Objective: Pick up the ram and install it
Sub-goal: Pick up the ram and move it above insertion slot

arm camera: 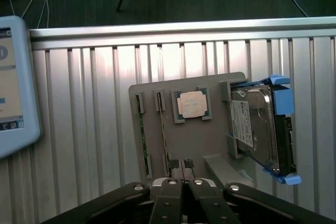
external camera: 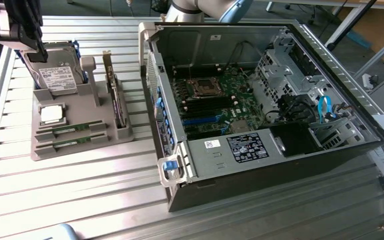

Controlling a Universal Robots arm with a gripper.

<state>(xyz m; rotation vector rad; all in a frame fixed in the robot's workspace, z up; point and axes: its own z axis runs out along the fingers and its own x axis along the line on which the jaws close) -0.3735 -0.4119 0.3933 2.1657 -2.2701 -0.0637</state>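
Observation:
Two ram sticks, thin green boards, lie side by side in slots of a grey holder (external camera: pixel 78 150). One ram stick (external camera: pixel 70 131) (arm camera: pixel 142 140) lies next to the other (external camera: pixel 68 145) (arm camera: pixel 163 137). My gripper (external camera: pixel 38 52) (arm camera: pixel 182 165) hangs above the holder's hard-drive end, well over the table, shut with nothing between its fingers. In the wrist view the closed fingertips sit over the holder's edge, near one end of the ram sticks. The open computer case (external camera: pixel 259 100) shows its motherboard (external camera: pixel 219 97) with bare memory slots.
The holder also carries a silver processor chip (external camera: pixel 52 114) (arm camera: pixel 190 103), a hard drive in blue rails (external camera: pixel 57 75) (arm camera: pixel 257 129) and an upright expansion card (external camera: pixel 115 100). A tablet (arm camera: pixel 10 87) lies on the slatted metal table (external camera: pixel 78 200).

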